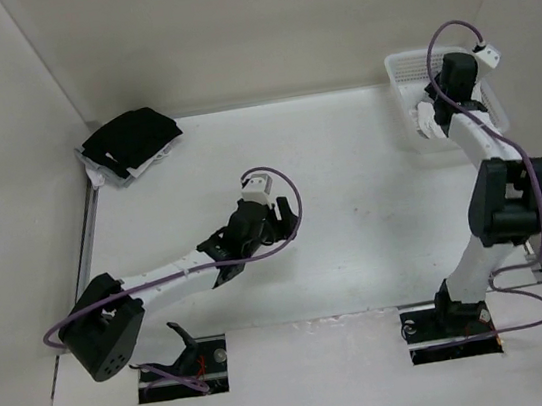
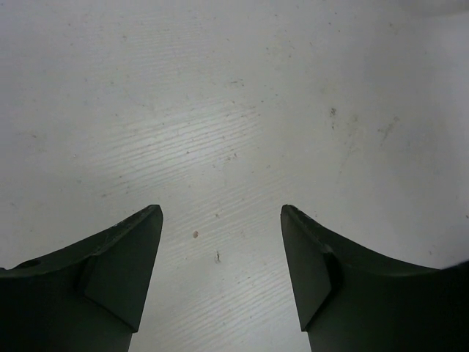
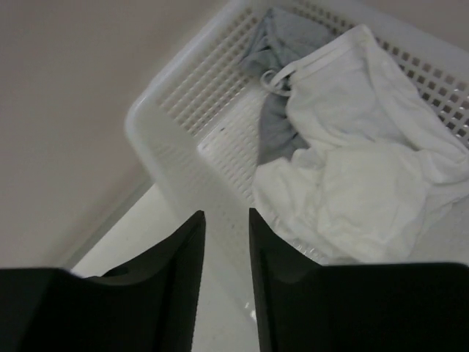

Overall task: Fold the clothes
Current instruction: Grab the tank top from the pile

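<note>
The clothes, a crumpled white camisole [image 3: 359, 161] with a narrow strap [image 3: 282, 73], lie inside a white plastic basket [image 3: 168, 125], partly on top of a grey garment [image 3: 275, 132]. My right gripper [image 3: 227, 220] hovers over the basket, its jaws a narrow gap apart with nothing between them and clear of the fabric. In the top view that gripper [image 1: 442, 86] is at the basket [image 1: 404, 68] at the back right. My left gripper [image 2: 221, 220] stands partly open and empty above the bare table, near the table's middle [image 1: 275, 231].
A stack of black clothes [image 1: 131, 140] sits in the table's back left corner. Walls close in the table [image 1: 369, 179] at the back and on both sides. The basket stands against the right wall.
</note>
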